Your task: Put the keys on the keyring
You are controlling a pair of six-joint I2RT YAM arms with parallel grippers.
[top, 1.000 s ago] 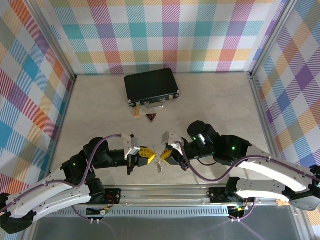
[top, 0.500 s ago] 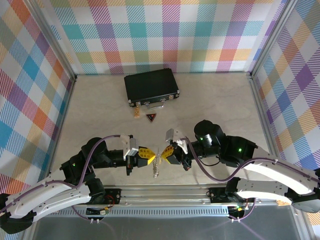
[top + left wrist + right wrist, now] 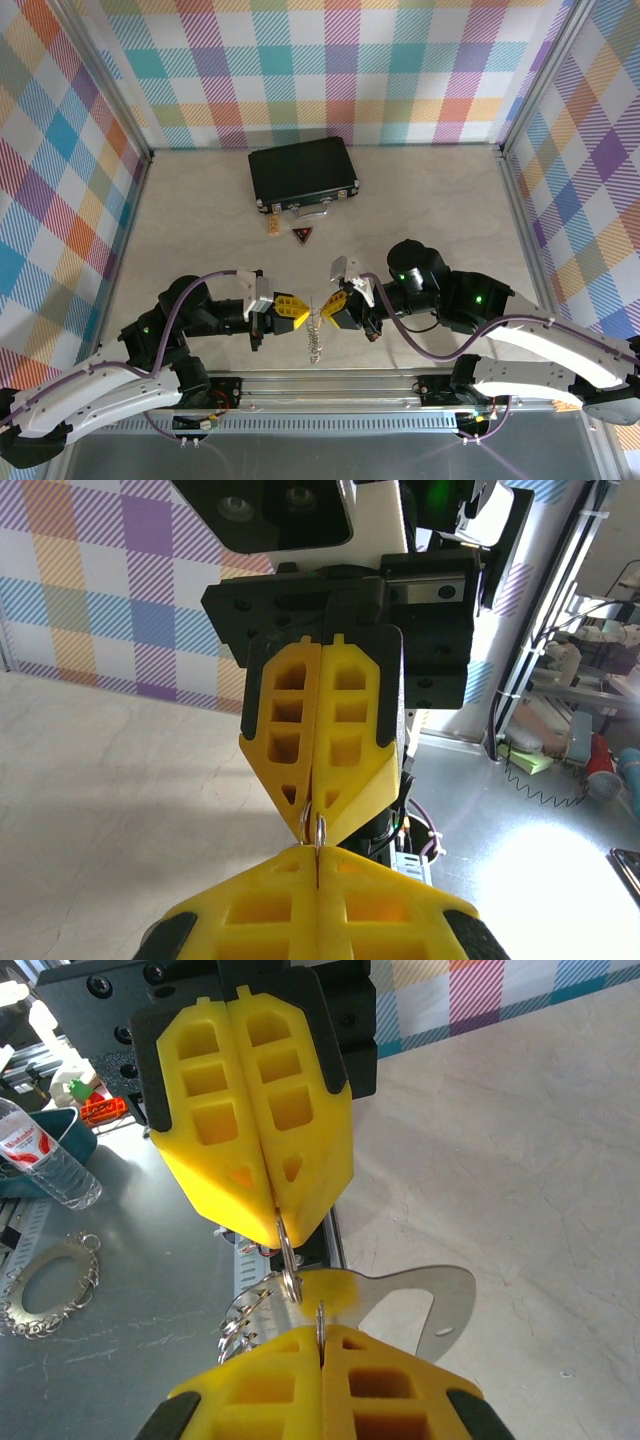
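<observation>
You are pinching the keyring (image 3: 314, 340) with both the left tool (image 3: 300, 315) and the right tool (image 3: 326, 308), tips meeting. The black case (image 3: 303, 172) is lying closed.

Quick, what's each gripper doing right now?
Left gripper: shut, pinching the keyring.
Right gripper: shut, pinching the keyring too.

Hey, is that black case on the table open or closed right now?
Closed. The black case lies flat as one dark slab with its lid down, and none of its inside shows.
</observation>
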